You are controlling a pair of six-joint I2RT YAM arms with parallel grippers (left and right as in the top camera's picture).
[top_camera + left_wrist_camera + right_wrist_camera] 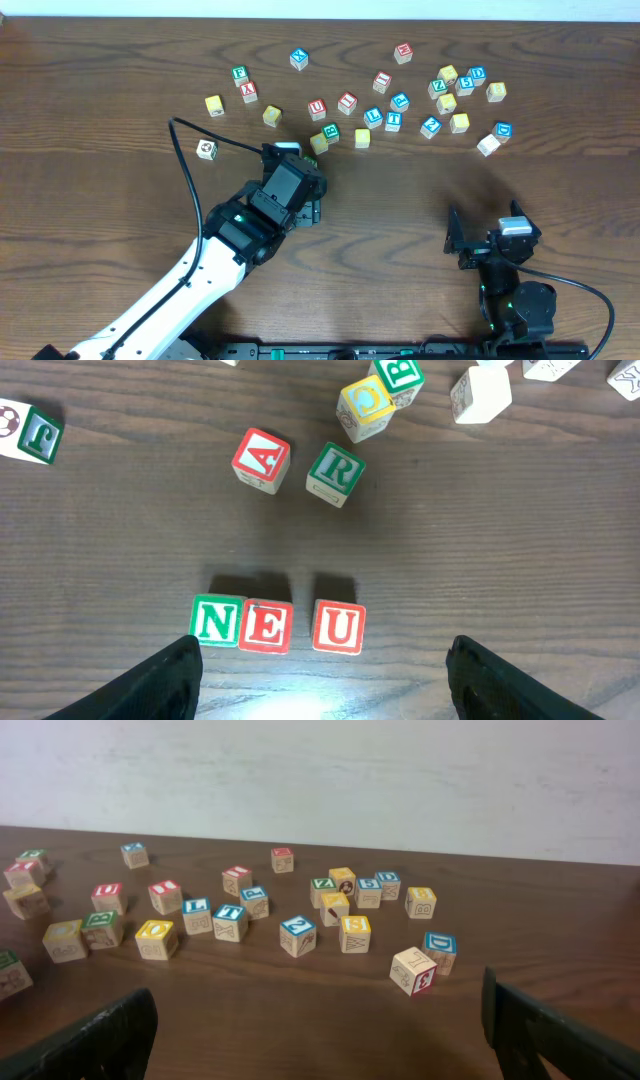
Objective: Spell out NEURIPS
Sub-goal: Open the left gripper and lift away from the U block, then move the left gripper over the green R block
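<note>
The left gripper [322, 672] hung over the dark wooden table [520, 550] with its fingers spread fairly wide and nothing between them. Just ahead of its fingertips, in the gap between the two fingers, lay the start of the word. The green wooden N cube [217, 621] touched the red wooden E cube [266, 626]. The red wooden U cube [339, 627] sat just beside the E with a narrow gap. All three read upright from the wrist view and stood in a fairly straight row.

So three of the seven letters looked placed, and R, I, P and S were left. Further ahead of the same gripper, well apart from the row, stood the green wooden R cube [335, 473]. It was slightly turned and lay just beside a red wooden A cube [262, 460] that the word does not need. By its position, R seemed the likely next pick.

The right gripper [315, 1015] sat at its widest and empty, low near the table edge. The scattered wooden letter cubes [298, 935] lay well ahead of it. I, P and S were presumably among them, but their faces were too small to read with confidence.
</note>
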